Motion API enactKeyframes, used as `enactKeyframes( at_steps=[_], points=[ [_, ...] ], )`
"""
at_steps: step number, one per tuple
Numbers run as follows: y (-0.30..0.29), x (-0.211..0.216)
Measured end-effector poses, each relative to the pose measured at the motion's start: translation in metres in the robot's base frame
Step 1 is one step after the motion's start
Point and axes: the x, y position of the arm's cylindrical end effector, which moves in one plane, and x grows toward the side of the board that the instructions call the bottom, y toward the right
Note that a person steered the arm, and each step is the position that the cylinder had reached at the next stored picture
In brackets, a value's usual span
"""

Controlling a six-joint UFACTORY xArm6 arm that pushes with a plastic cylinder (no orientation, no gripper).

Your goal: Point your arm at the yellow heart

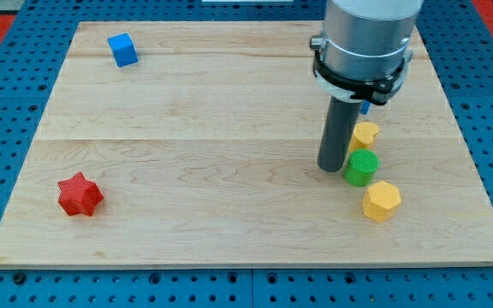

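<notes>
The yellow heart [366, 133] lies at the view's right, partly hidden behind my rod. My tip [331, 168] rests on the board just left of the green cylinder [361, 168] and a little below-left of the heart, close to both. A yellow hexagon block [382, 201] lies just below the green cylinder. A small bit of blue shows beside the rod above the heart; its shape is hidden.
A blue cube [122, 50] sits at the view's top left. A red star [80, 194] lies at the bottom left. The wooden board [212, 128] rests on a blue perforated table. The arm's grey body [366, 38] covers the board's top right.
</notes>
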Motion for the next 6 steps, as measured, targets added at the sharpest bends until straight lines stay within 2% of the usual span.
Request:
enactKeyframes(
  at_steps=[2,3,4,6],
  points=[
    [0.021,0.007],
    [-0.015,-0.001],
    [-0.025,-0.023],
    [0.013,-0.036]
  ],
)
